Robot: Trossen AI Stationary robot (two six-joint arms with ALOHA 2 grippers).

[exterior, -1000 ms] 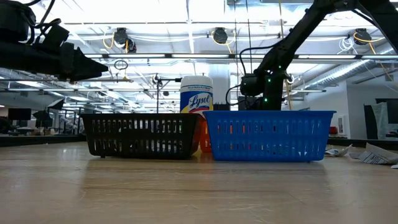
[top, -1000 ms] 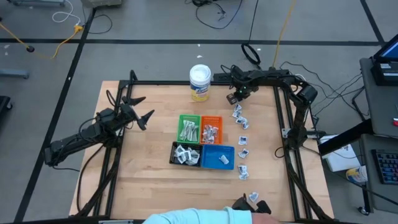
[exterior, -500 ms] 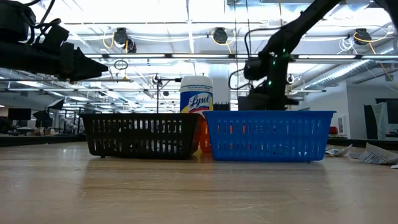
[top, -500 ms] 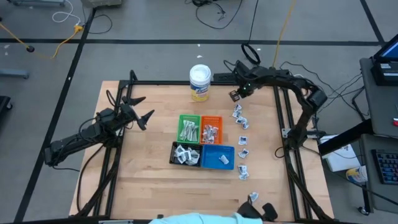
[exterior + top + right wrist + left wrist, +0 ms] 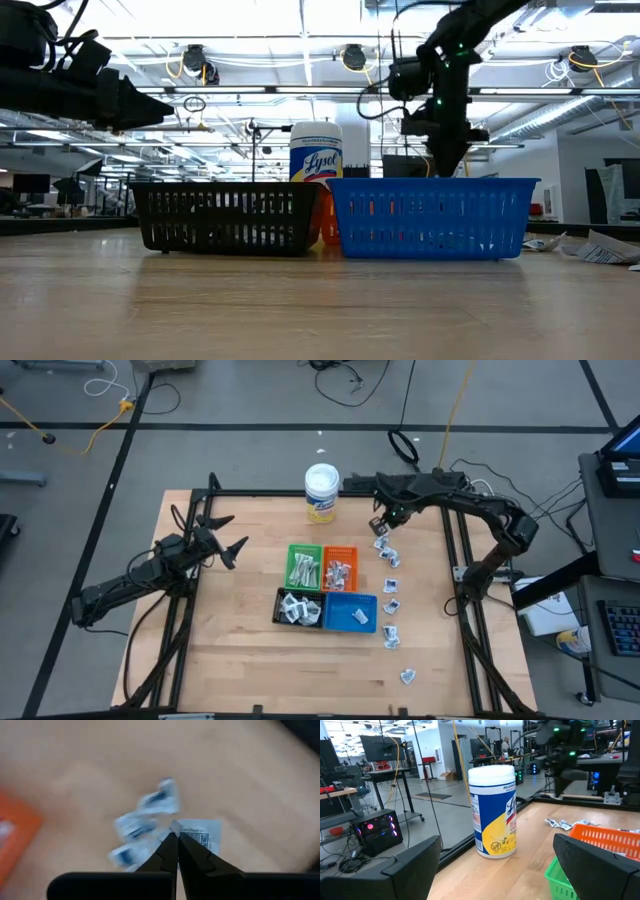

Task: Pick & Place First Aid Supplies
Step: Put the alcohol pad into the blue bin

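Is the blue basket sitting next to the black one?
Yes, in the high view the blue tray sits right beside the black tray, just below the orange tray.

Light wooden table (image 5: 240, 640) with black metal frame rails along its edges. At its 12 o'clock edge stands a white-lidded, yellow-labelled cylindrical wipes tub (image 5: 322, 493), upright. Centre: four small plastic basket trays in a touching two-by-two block, green tray (image 5: 304, 568) at 10 o'clock, orange tray (image 5: 340, 568) at 2, black tray (image 5: 299, 608) at 8, blue tray (image 5: 351, 612) at 4. From 2 to 5 o'clock, right of the block, small flat white-grey packets (image 5: 391, 582) lie loose on the wood in a ragged line; one lone packet (image 5: 407, 677) near the 5 o'clock edge, apart.
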